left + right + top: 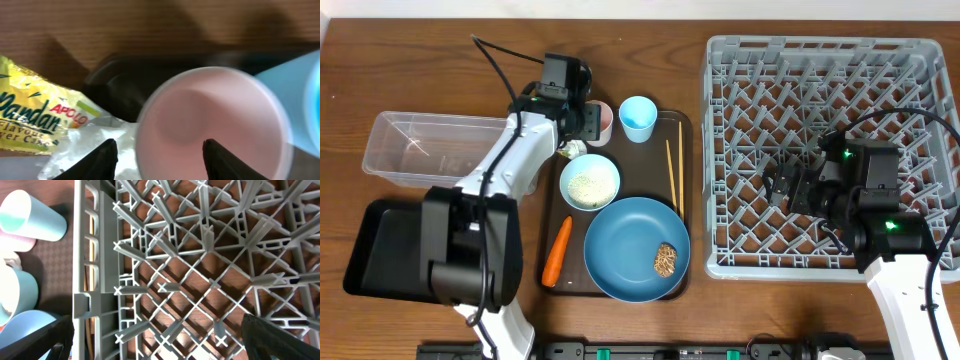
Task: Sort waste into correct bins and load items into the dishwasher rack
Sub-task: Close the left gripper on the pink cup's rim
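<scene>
The pink cup [215, 120] stands upright at the back of the brown serving tray [552, 215], next to the light-blue cup [638, 118]. My left gripper [582, 120] is open astride the pink cup's rim: one finger [222, 160] is inside the cup, the other [102, 160] outside it over the crumpled tissue [95, 137]. The yellow-green wrapper [35, 117] lies just left of that. On the tray are the light-blue bowl [589, 181] with rice, the chopsticks [673, 172], the carrot [557, 250] and the blue plate [630, 240] with a brown lump [666, 259]. My right gripper [782, 185] hangs open over the grey rack [830, 60], holding nothing.
The clear tub [425, 147] sits at the left, with the black tray [380, 250] in front of it under my left arm's base. The rack's upright pegs [200, 255] fill the right wrist view, its left wall [95, 280] beside the serving tray.
</scene>
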`<act>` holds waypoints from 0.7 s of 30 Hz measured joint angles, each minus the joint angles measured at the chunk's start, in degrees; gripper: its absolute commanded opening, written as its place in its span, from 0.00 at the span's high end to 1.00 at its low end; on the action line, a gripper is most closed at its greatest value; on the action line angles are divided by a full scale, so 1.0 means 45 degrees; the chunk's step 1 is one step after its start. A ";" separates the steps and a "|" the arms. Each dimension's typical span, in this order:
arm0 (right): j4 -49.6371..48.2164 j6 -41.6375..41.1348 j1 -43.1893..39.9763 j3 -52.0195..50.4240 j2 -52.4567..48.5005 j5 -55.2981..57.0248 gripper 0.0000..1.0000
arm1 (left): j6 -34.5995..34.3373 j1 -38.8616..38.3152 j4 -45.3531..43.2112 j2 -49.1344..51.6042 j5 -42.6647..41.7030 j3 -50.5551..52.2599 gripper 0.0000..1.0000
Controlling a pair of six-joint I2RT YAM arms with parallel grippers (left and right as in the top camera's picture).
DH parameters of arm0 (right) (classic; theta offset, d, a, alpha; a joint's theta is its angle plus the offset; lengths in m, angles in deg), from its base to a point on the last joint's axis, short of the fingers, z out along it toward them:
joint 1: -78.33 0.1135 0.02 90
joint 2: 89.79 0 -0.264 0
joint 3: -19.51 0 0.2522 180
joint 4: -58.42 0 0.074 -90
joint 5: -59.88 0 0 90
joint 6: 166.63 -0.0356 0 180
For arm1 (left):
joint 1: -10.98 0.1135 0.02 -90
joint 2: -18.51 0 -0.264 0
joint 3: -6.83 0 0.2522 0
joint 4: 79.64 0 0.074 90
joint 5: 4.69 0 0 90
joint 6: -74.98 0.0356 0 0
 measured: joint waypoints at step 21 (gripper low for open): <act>0.0204 0.0000 0.0000 0.0000 0.0000 -0.0102 0.01 | -0.1107 0.0146 -0.0685 0.0262 0.0316 -0.0005 0.94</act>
